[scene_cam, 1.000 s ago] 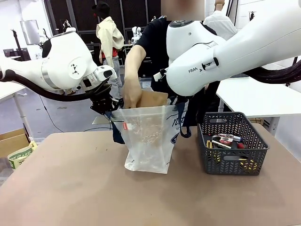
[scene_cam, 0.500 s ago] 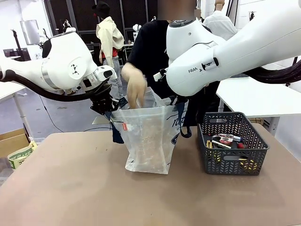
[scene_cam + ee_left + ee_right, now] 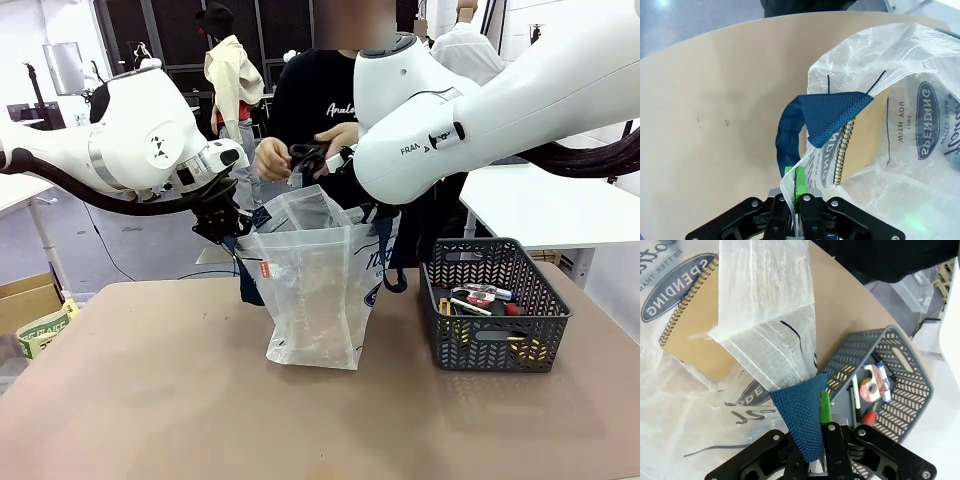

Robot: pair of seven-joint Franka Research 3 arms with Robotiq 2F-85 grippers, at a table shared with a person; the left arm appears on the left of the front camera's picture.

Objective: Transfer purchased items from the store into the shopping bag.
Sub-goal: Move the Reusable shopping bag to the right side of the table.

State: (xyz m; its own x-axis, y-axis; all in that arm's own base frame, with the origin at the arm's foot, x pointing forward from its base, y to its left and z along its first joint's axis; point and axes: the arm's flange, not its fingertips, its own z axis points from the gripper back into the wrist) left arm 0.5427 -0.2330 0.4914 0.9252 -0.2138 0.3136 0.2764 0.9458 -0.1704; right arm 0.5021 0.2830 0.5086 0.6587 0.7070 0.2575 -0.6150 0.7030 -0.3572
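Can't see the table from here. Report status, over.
Left gripper and right gripper shut on shopping bag top edges, mouth held open. Spiral notebook inside. Person's hands above the mouth with a dark item. More goods in grey basket.

My left arm [image 3: 130,140] comes in from the left, and the left gripper [image 3: 795,176] points down with its jaws pinched tight on the bag [image 3: 315,290] rim. My right arm [image 3: 480,110] crosses toward the middle, the right gripper [image 3: 823,407] clamped on a strap [image 3: 802,425]. The person's hands [image 3: 272,158] are raised together at chest height, clear of both grippers.
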